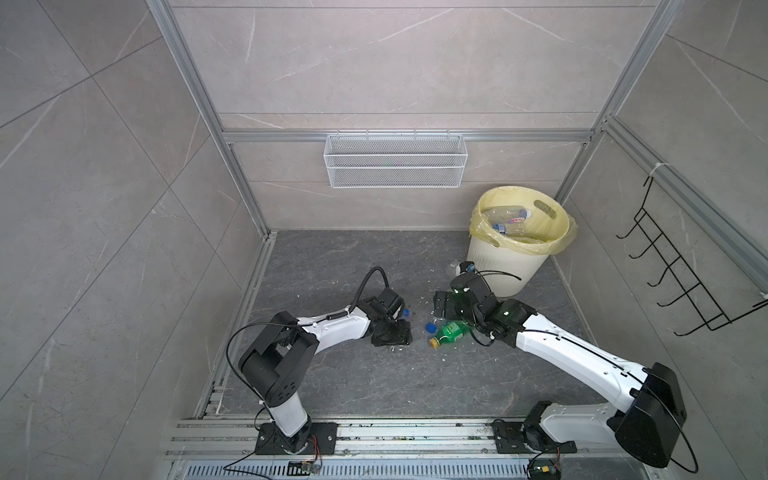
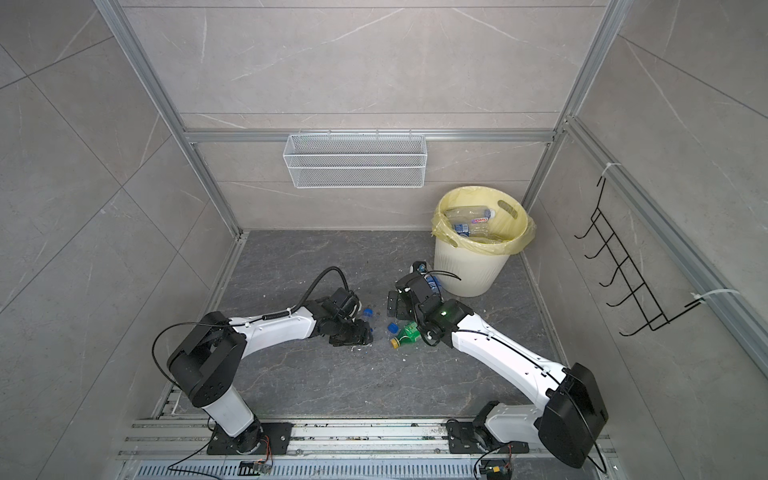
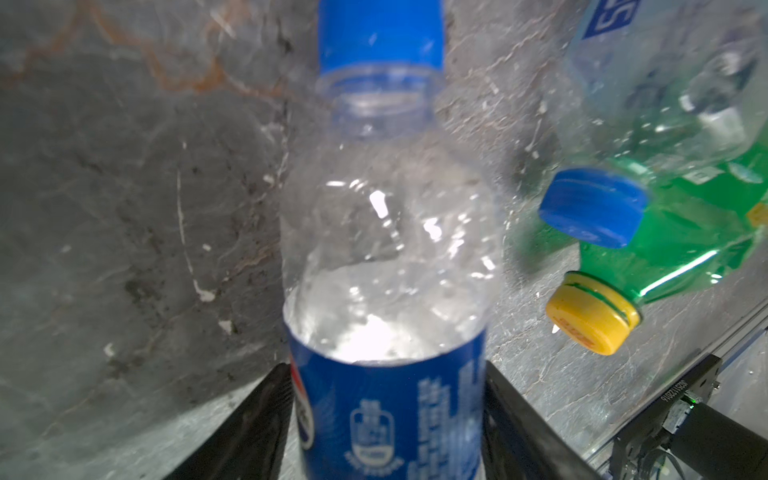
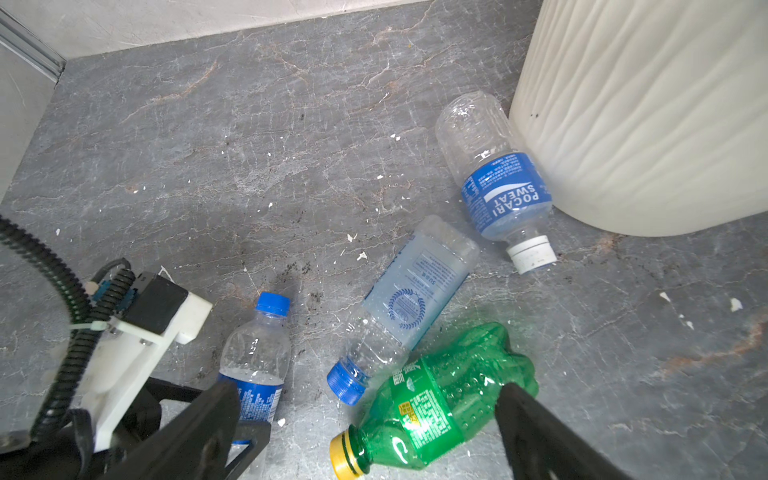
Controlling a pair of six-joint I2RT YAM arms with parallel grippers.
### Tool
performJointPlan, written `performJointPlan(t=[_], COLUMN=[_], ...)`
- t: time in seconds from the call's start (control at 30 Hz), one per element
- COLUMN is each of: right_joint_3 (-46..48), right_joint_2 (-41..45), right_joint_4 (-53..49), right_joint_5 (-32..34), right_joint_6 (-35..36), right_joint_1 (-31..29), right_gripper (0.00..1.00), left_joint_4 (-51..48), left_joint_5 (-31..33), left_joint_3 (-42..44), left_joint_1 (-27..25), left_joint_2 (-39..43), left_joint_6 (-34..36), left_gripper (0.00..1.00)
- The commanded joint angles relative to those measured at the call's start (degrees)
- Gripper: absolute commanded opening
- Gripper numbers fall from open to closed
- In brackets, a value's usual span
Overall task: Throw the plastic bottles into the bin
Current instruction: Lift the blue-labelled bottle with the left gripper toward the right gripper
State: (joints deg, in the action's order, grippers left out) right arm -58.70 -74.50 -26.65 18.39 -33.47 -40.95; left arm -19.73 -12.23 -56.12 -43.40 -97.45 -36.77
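Clear btl w/ blue label, blue cap, lies on floor at centre, between the fingers of L gripper. Jaws part open, both fingers right at the label sides; can't tell if it's actually squeezed. Just right of it is the green btl, yellow cap, on its side. Pale-label btl, blue cap, lies just beside it on the far side. R gripper is spread wide over the green btl and grips nothing. Pocari btl, white cap, lies farther right at base of bin. Bin stands far right near back wall, w/ yellow liner and several binned btls inside.
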Motion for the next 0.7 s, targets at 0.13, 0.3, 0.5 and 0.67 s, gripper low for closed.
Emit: performJointPlan(t=[0.13, 0.3, 0.5, 0.67], right_joint_3=[1.00, 1.94, 2.53, 1.86], right_joint_2=[-0.12, 0.73, 1.78, 2.73], right_joint_4=[1.52, 1.52, 1.52, 1.77], right_joint_5=[-1.30, -1.08, -1.58, -4.18], right_joint_6=[-0.36, -0.45, -0.87, -1.58], right_joint_1=[0.13, 0.18, 0.51, 1.68], right_gripper=[1.00, 1.00, 1.00, 1.00], left_joint_4=[0.12, 0.72, -0.73, -5.02], left_joint_5=[-1.00, -1.66, -5.05, -4.82], left_joint_3=[1.19, 1.87, 1.11, -4.00], left_joint_1=[-0.48, -0.53, -0.51, -0.36], left_joint_2=[1.65, 1.33, 2.61, 7.97], left_joint_6=[0.23, 0.43, 3.19, 6.83], left_gripper=[0.75, 0.61, 0.49, 0.49])
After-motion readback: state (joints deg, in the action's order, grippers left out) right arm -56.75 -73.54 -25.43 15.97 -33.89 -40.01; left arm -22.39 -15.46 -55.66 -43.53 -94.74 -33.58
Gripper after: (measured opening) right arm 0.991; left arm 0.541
